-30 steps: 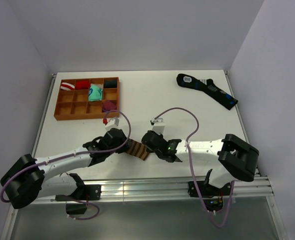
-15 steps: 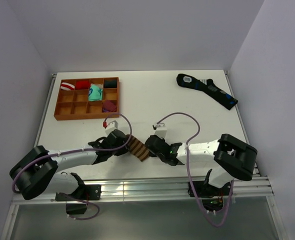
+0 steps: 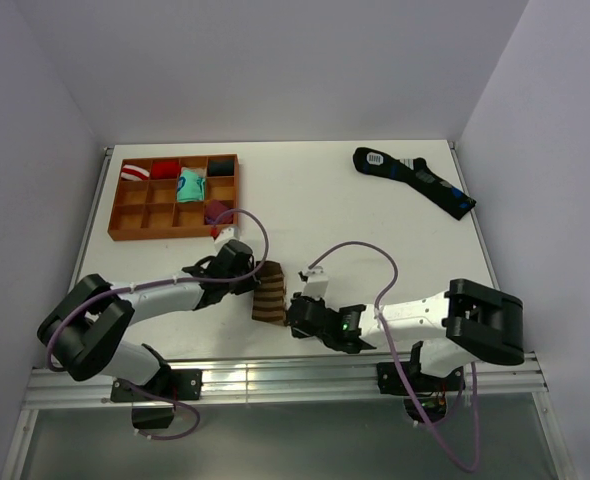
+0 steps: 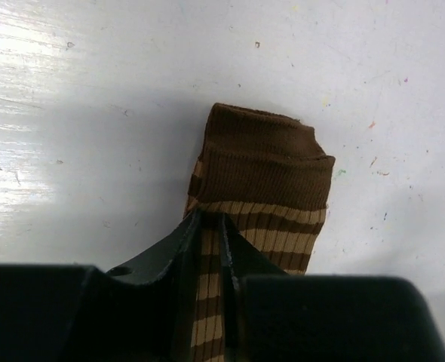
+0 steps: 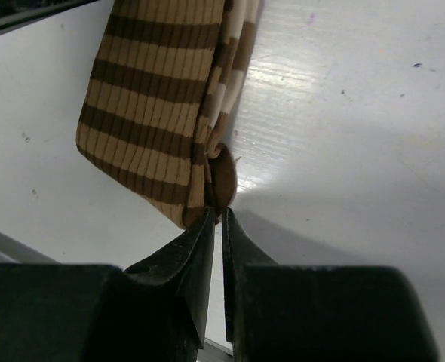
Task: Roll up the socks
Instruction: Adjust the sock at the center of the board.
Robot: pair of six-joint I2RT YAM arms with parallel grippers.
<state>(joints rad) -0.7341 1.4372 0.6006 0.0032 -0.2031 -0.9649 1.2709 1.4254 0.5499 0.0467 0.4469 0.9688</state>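
A brown and tan striped sock [image 3: 268, 292] lies folded near the table's front, between my two grippers. My left gripper [image 3: 252, 279] is shut on its far end; in the left wrist view the striped cloth [image 4: 264, 162] runs between the closed fingertips [image 4: 216, 219], dark brown cuff beyond. My right gripper [image 3: 293, 317] is shut on the near end; in the right wrist view the fingertips [image 5: 216, 213] pinch a brown edge of the sock [image 5: 162, 98]. A black and blue sock [image 3: 415, 180] lies flat at the far right.
A wooden compartment tray [image 3: 175, 158] stands at the far left with several rolled socks in it. The table's metal front rail [image 3: 275, 378] runs just in front of the right gripper. Walls close in the table on three sides.
The left gripper has moved slightly away from the front edge. The right gripper has moved nearer the front edge. The sock has turned from slanted to nearly straight.
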